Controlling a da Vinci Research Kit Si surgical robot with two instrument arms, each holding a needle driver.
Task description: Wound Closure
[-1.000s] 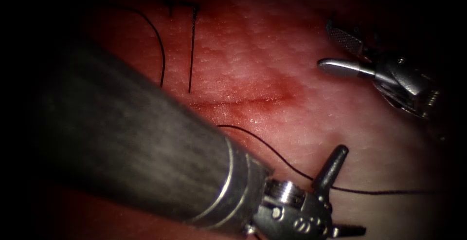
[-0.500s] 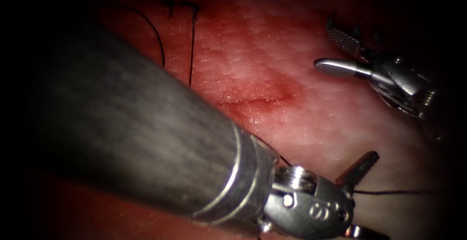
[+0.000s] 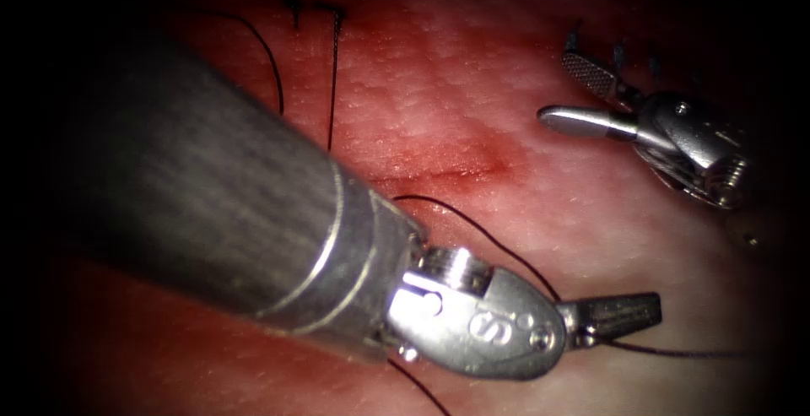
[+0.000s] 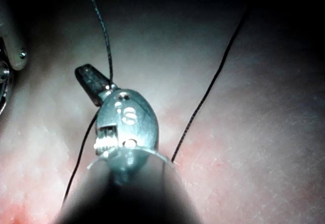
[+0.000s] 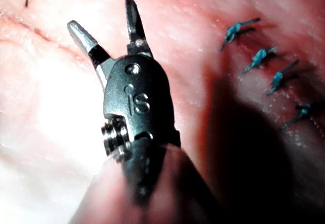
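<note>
In the endoscope view the left tool (image 3: 645, 308) lies below and to the right of the cut (image 3: 439, 171), its jaws shut on the black thread (image 3: 494, 239). The thread curves from near the cut to the jaws, then trails off rightward. In the left wrist view the same tool (image 4: 86, 76) pinches the thread (image 4: 104, 41). The right tool (image 3: 561, 89) hovers over the tissue (image 3: 439, 70) to the right of the cut, jaws open and holding nothing. In the right wrist view its jaws (image 5: 104, 18) stand apart above bare tissue. I see no needle.
Two black thread strands (image 3: 335, 78) hang down from stitches at the top, left of the cut. Several blue stitches (image 5: 254, 56) lie in a row near the right tool. Red fluid stains the tissue around the cut. A second thread strand (image 4: 208, 92) crosses the tissue beside the left tool.
The left tool's jaws, open around the thread a second ago, have closed on it and turned flat. The thread's curve toward the cut shows again. The right tool has hardly moved.
</note>
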